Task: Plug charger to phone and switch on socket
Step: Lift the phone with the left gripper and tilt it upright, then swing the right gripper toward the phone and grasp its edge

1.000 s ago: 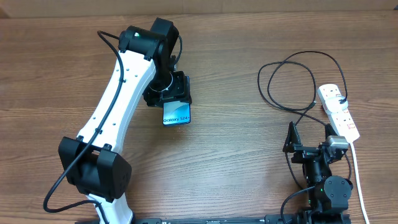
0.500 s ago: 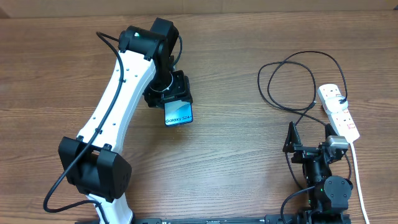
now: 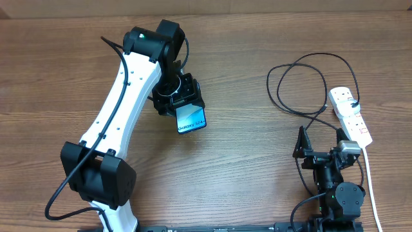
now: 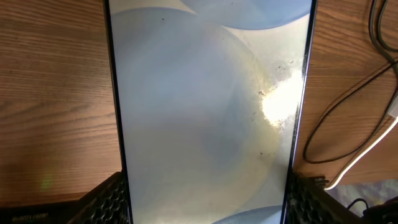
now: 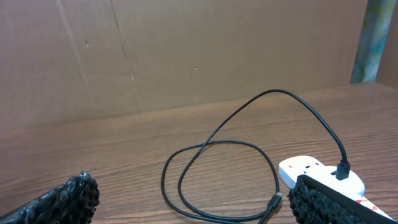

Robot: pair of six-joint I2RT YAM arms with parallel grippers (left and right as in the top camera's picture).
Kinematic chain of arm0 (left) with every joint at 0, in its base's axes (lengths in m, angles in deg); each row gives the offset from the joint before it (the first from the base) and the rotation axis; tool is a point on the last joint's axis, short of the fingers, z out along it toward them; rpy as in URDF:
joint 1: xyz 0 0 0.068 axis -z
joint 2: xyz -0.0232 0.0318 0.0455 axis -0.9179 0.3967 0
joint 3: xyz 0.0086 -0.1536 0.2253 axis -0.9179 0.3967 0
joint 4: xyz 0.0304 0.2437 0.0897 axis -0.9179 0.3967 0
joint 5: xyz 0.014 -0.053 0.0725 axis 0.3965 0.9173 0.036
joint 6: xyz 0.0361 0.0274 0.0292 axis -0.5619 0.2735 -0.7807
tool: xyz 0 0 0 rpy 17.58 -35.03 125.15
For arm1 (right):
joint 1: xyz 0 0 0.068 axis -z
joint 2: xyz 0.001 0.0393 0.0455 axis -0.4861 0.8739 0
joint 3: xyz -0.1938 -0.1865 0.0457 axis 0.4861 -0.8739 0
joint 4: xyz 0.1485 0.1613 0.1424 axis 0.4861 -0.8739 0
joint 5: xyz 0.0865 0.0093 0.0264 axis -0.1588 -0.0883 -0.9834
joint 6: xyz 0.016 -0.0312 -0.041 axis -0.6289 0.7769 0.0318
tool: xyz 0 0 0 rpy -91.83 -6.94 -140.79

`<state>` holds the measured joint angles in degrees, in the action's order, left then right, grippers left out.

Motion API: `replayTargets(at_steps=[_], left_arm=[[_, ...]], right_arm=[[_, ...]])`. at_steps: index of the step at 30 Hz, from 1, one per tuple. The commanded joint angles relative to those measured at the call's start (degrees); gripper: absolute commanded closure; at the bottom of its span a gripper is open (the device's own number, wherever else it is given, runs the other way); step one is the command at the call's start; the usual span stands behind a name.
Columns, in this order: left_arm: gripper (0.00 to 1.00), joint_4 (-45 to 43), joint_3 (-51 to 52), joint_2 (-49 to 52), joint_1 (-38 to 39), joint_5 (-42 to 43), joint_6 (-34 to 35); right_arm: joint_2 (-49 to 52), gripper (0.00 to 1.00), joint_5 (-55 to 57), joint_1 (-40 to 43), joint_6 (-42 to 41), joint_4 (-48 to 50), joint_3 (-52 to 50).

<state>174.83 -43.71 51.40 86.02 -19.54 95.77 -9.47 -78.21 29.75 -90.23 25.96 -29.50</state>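
Phone (image 3: 192, 120) top hidden under left claw (image 3: 183, 103); charger (image 5: 273, 92) tip maybe just beside socket (image 3: 351, 115), too small to tell overhead.

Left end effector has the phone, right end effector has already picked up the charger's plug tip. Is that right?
Not quite. The left end effector does hold the phone, but the right end effector is open and empty: the right wrist view shows the charger with its plug tip lying on the table.

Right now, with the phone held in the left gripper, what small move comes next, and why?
Probably reach the right gripper toward the charger's plug tip, keeping the phone held. The left gripper grips it well left of the cable's loops, while the open right gripper waits beside the socket.
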Motion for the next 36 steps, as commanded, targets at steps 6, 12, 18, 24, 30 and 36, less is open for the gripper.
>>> replayTargets(at_steps=[6,12,18,24,30,36], left_arm=[[0.67,0.2,-1.7,-2.8,-0.3,1.8,1.5],[0.68,0.1,-1.7,-2.8,-0.3,1.3,1.5],[0.67,-0.2,-1.7,-2.8,-0.3,1.3,1.5],[0.67,-0.3,-1.7,-2.8,-0.3,1.3,1.4],[0.67,-0.3,-1.7,-2.8,-0.3,1.3,1.5],[0.67,-0.3,-1.7,-2.8,-0.2,1.3,1.5]], right_arm=[[-0.3,0.0,-0.3,0.0,0.7,0.4,-0.6],[-0.3,0.0,-1.2,0.0,0.4,0.8,-0.6],[-0.3,0.0,-21.6,0.0,-5.0,2.3,-0.6],[-0.3,0.0,-36.3,0.0,-33.3,4.9,-0.6],[-0.2,0.0,-45.2,0.0,-58.4,1.8,-0.6],[-0.2,0.0,-45.5,0.0,-61.2,4.8,-0.6]])
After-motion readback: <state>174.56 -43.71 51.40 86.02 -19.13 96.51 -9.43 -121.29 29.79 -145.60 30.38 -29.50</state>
